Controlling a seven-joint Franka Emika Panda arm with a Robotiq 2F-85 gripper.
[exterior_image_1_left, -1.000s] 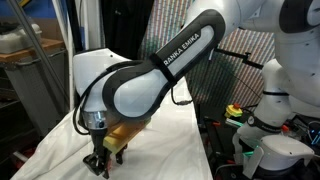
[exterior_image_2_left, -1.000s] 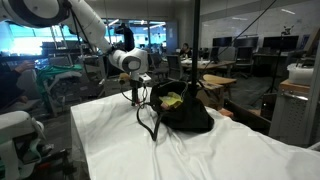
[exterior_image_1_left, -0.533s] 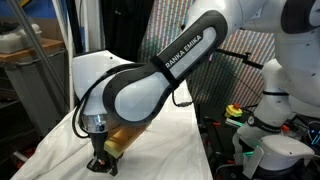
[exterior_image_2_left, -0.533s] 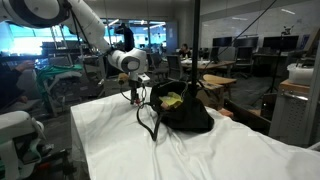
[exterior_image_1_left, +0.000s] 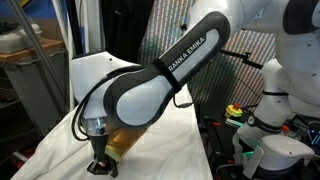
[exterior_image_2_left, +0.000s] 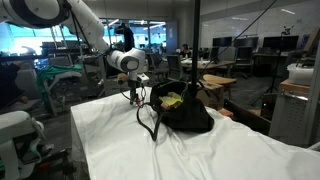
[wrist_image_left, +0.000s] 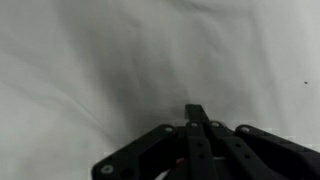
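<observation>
Wrist view: jaws nearly together, fingertips (wrist_image_left: 197, 112) a little apart in the lower centre of the frame, right down at the white cloth (wrist_image_left: 80, 60). A bit of something red shows between them. Whether they nip a fold, cannot tell.

— Next nearest thing?

— That's the black bag (exterior_image_2_left: 182, 108), centre of frame in an exterior view. It sits on the cloth-covered counter (exterior_image_2_left: 110, 145), mouth sagging open, something yellow (exterior_image_2_left: 171, 99) showing inside. Jaws stand just left of it, by the strap (exterior_image_2_left: 147, 122) that loops out over the cloth. The bag slumps because it is soft, I judge. The strap lies slack, with no pull on it.

— Any writing?

— "FRANKA EMIKA" along the arm (exterior_image_1_left: 190, 57), upper centre of frame. Nothing else legible.
</observation>
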